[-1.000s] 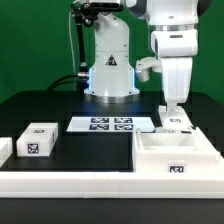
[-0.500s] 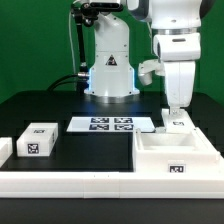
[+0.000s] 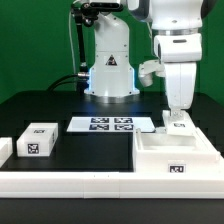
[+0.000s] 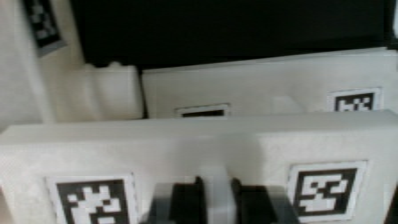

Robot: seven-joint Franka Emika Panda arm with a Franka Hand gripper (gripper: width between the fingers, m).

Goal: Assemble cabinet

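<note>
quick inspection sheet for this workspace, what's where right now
surface: black table, white ledge along its front.
job's things: cabinet on the exterior view's right, open top, one tag on its near face.
clutter: tagged white block on the exterior view's left; marker board mid-table.
grippers: gripper shut on a small tagged white part at the back of the cabinet, holding it.
cables: black cable beside the arm base.
surroundings: green backdrop.

Nothing in words or numbers was legible.
A triangular warning sign (image 3: 109, 62) marked the arm's base (image 3: 108, 82); black-and-white square tags (image 3: 177, 168) sat on the marker board (image 3: 110, 125), a loose white block (image 3: 38, 140) and the cabinet (image 3: 158, 166).
</note>
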